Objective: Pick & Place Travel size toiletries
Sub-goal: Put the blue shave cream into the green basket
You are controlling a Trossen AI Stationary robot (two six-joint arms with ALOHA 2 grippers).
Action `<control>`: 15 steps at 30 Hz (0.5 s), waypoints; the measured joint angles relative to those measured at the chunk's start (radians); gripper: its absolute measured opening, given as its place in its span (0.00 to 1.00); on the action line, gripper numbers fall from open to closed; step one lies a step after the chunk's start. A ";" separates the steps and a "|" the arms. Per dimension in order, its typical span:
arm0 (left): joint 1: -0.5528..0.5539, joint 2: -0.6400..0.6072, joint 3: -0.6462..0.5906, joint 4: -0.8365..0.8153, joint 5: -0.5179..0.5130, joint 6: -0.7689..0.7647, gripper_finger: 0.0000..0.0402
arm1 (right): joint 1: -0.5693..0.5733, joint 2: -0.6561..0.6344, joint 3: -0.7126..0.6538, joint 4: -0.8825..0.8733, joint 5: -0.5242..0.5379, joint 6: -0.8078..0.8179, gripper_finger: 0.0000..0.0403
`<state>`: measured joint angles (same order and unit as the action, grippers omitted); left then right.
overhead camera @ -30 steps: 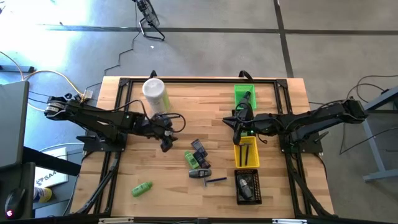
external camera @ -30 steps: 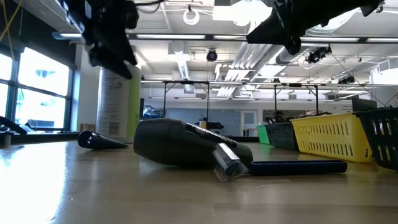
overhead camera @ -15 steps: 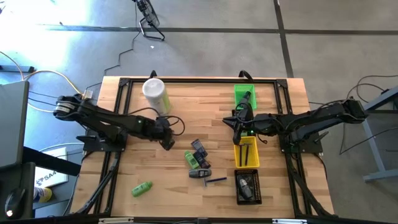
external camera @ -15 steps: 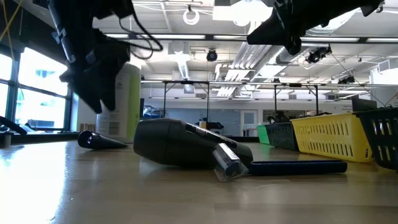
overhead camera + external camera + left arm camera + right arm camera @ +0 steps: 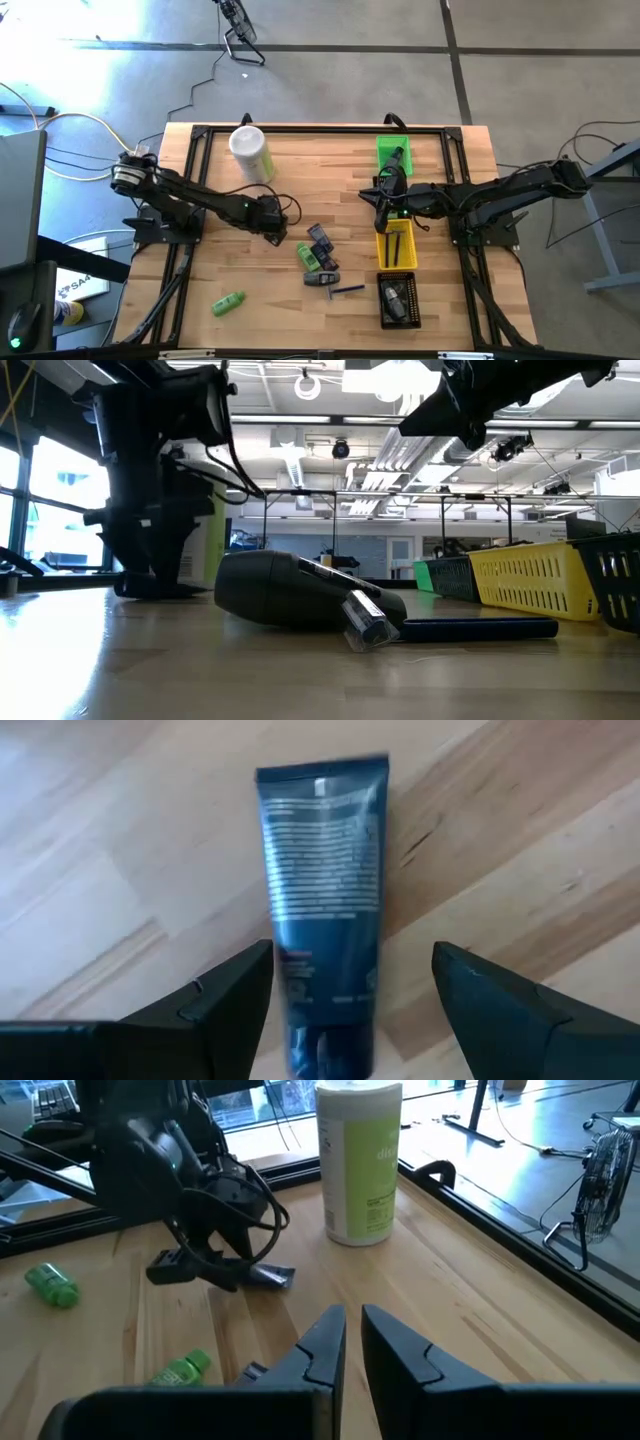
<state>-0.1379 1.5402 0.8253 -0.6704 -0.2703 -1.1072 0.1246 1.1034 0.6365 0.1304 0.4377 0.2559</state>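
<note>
left gripper: left gripper down at the wooden table, jaws apart and astride a dark blue flat-ended squeeze tube; fingers either side of its near end; not closed on it, nothing held
target: tube lies flat on the wood just left of the central pile; in the high view the gripper covers it; only a sliver shows in the right wrist view
key relation: tube's long axis runs straight ahead of the left gripper, between the fingers, crimped flat end far, cap end near; jaws cross the narrow width, so a plain close should catch it; left arm far nearer than right
right gripper: right gripper pinched closed, empty as far as I can see; hangs above the yellow slotted plastic bin, by the green bin; waiting
other toiletries: bright green mini bottle alone near the front left; pile of green bottle and dark tubes mid-table; black bin already has items, too small to name
bystander: tall pale-green canister with white lid behind the left arm, apart from it
change: a second earlier the left gripper was higher, tube lying clear; it has since dropped to the table, onto the tube; jaw width unchanged; right arm unmoved
step: judged as just before the grasp; tube then goes to a bin on the right
</note>
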 joint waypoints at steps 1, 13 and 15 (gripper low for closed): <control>0.000 0.009 0.000 0.004 0.000 0.000 0.66 | 0.000 0.000 0.000 0.000 0.000 0.000 0.07; 0.000 0.045 0.003 -0.006 0.014 0.026 0.66 | 0.000 0.000 0.000 -0.003 0.000 0.000 0.07; 0.000 0.045 0.002 -0.006 0.014 0.026 0.66 | 0.000 0.000 0.000 -0.004 0.000 0.000 0.07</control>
<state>-0.1383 1.5852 0.8276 -0.6766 -0.2558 -1.0809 0.1246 1.1034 0.6365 0.1268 0.4377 0.2562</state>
